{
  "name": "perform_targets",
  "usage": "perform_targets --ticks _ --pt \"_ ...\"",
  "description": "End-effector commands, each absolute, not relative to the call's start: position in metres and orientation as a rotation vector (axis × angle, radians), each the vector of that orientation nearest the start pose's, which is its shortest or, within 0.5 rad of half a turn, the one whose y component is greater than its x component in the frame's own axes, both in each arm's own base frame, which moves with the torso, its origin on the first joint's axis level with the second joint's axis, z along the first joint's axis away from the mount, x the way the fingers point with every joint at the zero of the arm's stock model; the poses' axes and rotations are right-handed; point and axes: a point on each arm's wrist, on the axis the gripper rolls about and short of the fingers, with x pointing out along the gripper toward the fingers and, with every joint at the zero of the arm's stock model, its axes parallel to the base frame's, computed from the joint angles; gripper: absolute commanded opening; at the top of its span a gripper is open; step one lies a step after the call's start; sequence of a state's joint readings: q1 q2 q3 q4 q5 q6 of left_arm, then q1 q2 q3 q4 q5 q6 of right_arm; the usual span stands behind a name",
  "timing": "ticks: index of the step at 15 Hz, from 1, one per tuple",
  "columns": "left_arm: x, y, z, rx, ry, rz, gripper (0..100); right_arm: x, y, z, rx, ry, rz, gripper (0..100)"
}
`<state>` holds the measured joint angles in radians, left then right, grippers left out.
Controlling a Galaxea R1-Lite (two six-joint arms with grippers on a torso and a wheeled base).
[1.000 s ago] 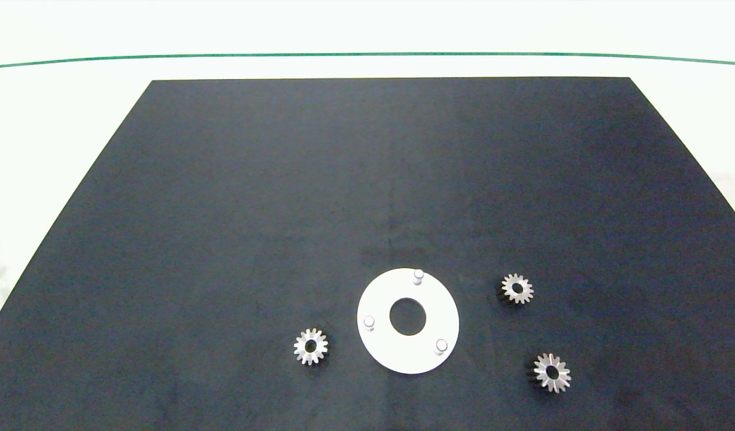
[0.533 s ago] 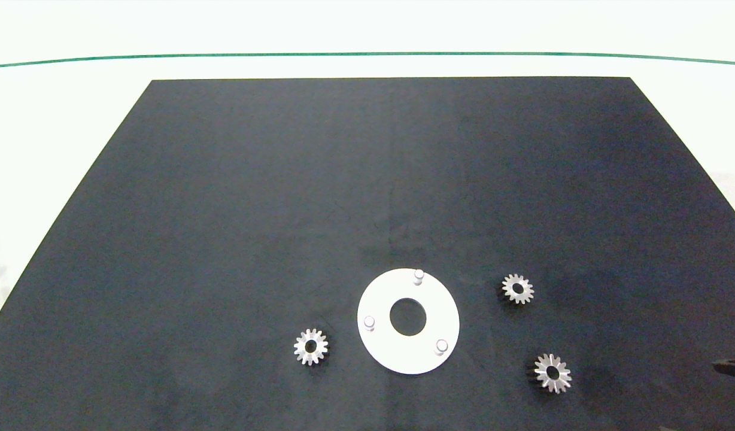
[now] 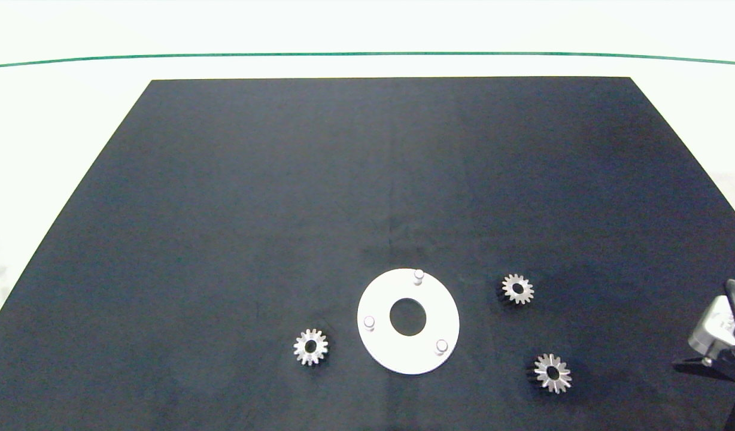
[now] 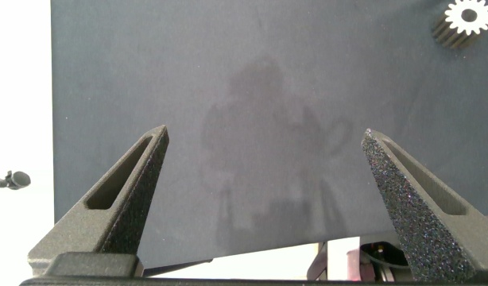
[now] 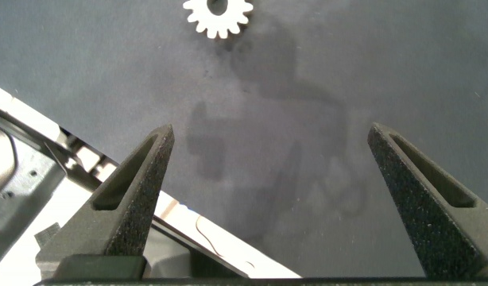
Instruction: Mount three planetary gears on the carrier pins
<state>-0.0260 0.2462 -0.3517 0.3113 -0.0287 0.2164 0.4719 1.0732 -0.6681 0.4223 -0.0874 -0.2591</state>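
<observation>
Near the front of the black mat lies a white round carrier disc point(image 3: 379, 347) with three carrier pins point(image 3: 418, 276) point(image 3: 369, 322) point(image 3: 442, 345) standing bare. Three silver planetary gears lie flat on the mat: one left of the disc point(image 3: 310, 346), two to its right point(image 3: 517, 288) point(image 3: 552, 373). My right arm point(image 3: 717, 338) enters at the right edge, beyond the nearer right gear. The right gripper point(image 5: 272, 128) is open over bare mat, a gear point(image 5: 218, 14) ahead of it. The left gripper point(image 4: 265, 133) is open and empty, a gear point(image 4: 469, 14) off to one side.
The black mat point(image 3: 367, 179) lies on a white table point(image 3: 44, 120), with a green line point(image 3: 367, 54) across the far side. The mat's near edge shows under both wrists point(image 4: 252, 254) point(image 5: 188, 214).
My right arm has come into the head view from the right edge and moved further in. The gears and the disc have not moved.
</observation>
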Motion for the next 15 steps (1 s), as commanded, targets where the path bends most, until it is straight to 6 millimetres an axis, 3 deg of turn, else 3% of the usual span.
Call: perform_targets --ticks 1,15 --pt "-0.025 0.000 0.145 0.217 0.199 -0.076 100 0.115 0.059 0.182 -0.518 0.792 0.478 100" --pt "-0.027 0.000 0.145 0.217 0.188 -0.078 100 0.150 0.100 0.166 -0.607 0.814 0.537 100"
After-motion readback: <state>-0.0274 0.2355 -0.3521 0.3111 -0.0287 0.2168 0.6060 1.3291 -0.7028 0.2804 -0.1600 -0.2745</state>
